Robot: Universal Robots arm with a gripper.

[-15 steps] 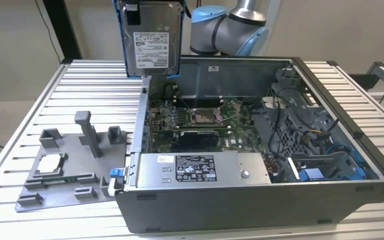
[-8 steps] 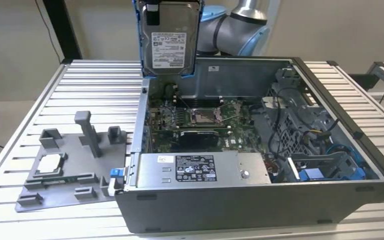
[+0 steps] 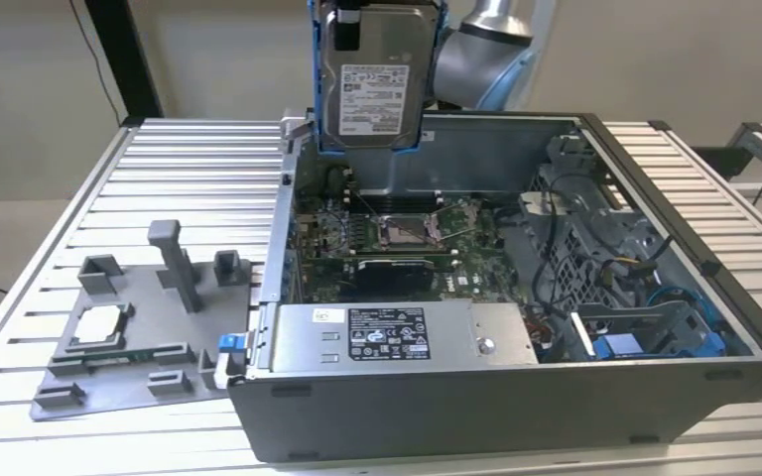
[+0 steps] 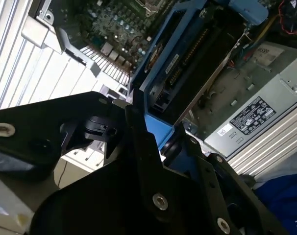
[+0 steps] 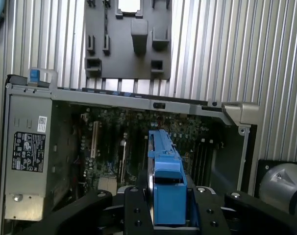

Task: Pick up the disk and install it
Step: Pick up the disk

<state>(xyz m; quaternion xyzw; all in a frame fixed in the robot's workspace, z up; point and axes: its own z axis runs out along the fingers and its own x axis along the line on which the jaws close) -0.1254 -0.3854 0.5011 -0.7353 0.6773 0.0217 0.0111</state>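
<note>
- Blue plastic framing silver-grey disk (image 3: 374, 89), labelled face turned toward exterior view.
- Clamped by tool (image 5: 169, 198) at frame's upper end, jaws shut against both sides of blue plastic in first wrist view.
- Hanging straight below tool, long axis upright, narrow end pointing down into case (image 3: 514, 397).
- Poised over case's open interior, near far wall in exterior view, seemingly clear of board (image 3: 408, 233) beneath.
- Case lying open on bench (image 3: 170, 169); grey fixture (image 3: 130, 347) just beside case on exterior view's left.
- Cut off at exterior view's upper edge: tool body.
- Hard to judge: gap between disk's lower end and case parts.
</note>
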